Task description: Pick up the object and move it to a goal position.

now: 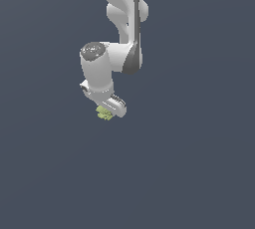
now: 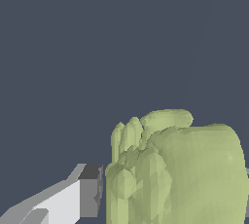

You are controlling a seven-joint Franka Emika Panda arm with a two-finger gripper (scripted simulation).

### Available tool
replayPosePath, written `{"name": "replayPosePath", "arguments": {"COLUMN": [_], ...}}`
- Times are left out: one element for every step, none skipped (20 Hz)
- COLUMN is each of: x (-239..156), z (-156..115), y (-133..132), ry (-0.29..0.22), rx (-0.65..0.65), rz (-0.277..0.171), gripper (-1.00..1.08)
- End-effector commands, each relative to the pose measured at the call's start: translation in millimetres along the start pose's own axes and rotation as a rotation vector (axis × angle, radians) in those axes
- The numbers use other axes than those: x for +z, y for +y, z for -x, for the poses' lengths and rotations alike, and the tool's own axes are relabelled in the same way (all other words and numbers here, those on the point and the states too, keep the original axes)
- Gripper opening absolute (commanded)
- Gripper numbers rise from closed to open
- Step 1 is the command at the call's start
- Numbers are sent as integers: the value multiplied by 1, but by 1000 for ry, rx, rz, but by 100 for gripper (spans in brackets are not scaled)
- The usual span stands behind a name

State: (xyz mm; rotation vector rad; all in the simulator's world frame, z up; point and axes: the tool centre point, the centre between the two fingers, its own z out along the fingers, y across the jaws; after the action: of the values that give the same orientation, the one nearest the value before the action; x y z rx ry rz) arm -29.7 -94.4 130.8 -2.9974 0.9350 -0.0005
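Note:
The object (image 1: 104, 113) is a small yellow-green lumpy block. In the exterior view it sits directly under the white arm's hand, at my gripper (image 1: 106, 112), partly covered by it. In the wrist view the object (image 2: 180, 174) fills the space between my fingers. One finger (image 2: 90, 191), white with a dark pad, presses against its side; the other finger barely shows at the frame's edge. The gripper is shut on the object.
The ground (image 1: 189, 173) is a plain dark grey-blue surface all around. The white arm (image 1: 122, 24) rises above the gripper. No other object shows in either view.

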Motion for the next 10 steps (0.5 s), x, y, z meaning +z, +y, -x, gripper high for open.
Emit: {"name": "replayPosePath", "arguments": {"x": [-17, -23, -30, -37, -43, -49, -55, -61, -66, -70], "z": [-9, -13, -17, -21, -25, -29, -33, -36, -40, -43], "y": [26, 36, 47, 57, 67, 76, 85, 93, 101, 108], "ry": [0, -1, -1, -1, -1, -1, -1, -1, -1, 0], "rx": [0, 0, 0, 0, 0, 0, 0, 0, 0, -1], "rz": [0, -1, -1, -1, -1, -1, 0, 0, 0, 1], "gripper": [-100, -100, -100, -100, -100, -100, -100, -100, -100, -100]}}
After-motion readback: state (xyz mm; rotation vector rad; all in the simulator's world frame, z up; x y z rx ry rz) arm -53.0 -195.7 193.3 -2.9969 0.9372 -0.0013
